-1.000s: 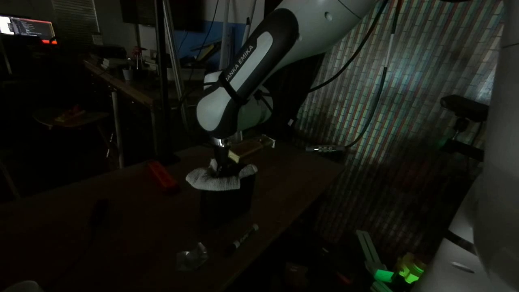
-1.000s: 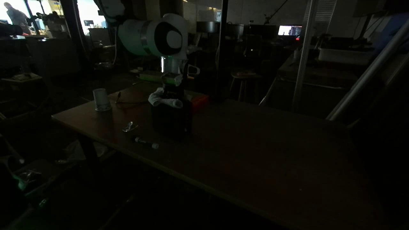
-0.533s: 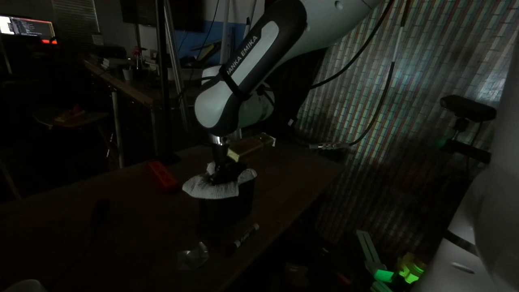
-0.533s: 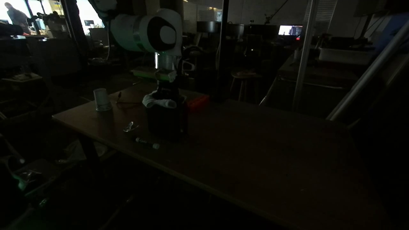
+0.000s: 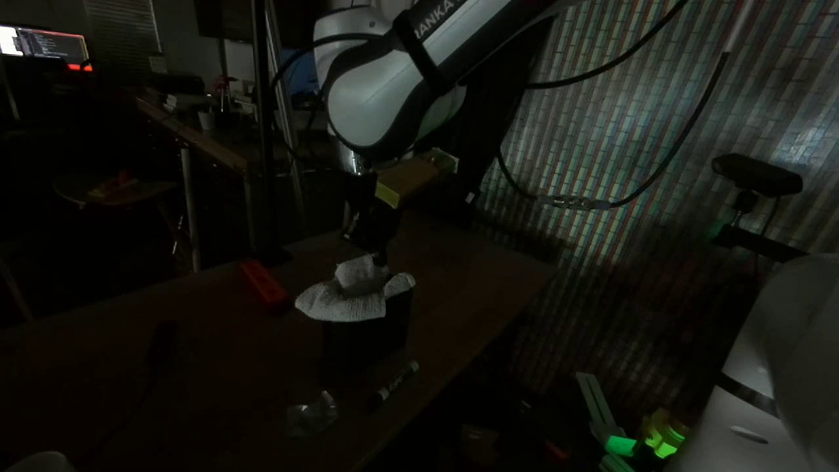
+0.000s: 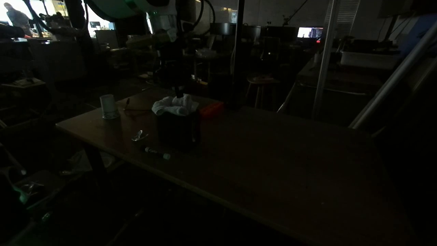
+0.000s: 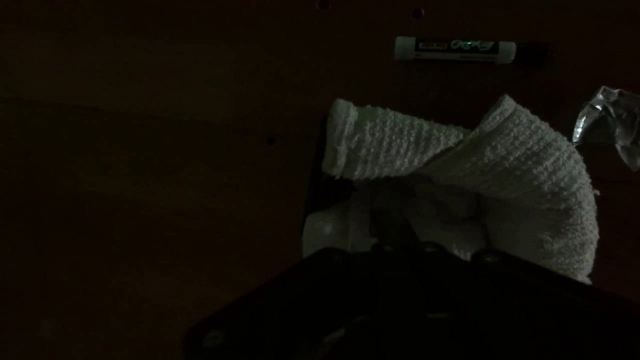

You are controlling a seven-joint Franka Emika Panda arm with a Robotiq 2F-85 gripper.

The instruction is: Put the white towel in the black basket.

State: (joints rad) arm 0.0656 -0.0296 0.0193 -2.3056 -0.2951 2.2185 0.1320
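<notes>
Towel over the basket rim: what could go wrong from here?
The towel overhangs the basket, so it might slip out.
The end effector hangs right by the towel; a snag while lifting could pull the towel out.
The marker lies between the basket and the edge of the table; a bumped basket might roll it off.

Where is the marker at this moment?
In the wrist view, the marker lies on the table at upper right, above the white towel in the picture; crumpled clear plastic lies to its lower right.
</notes>
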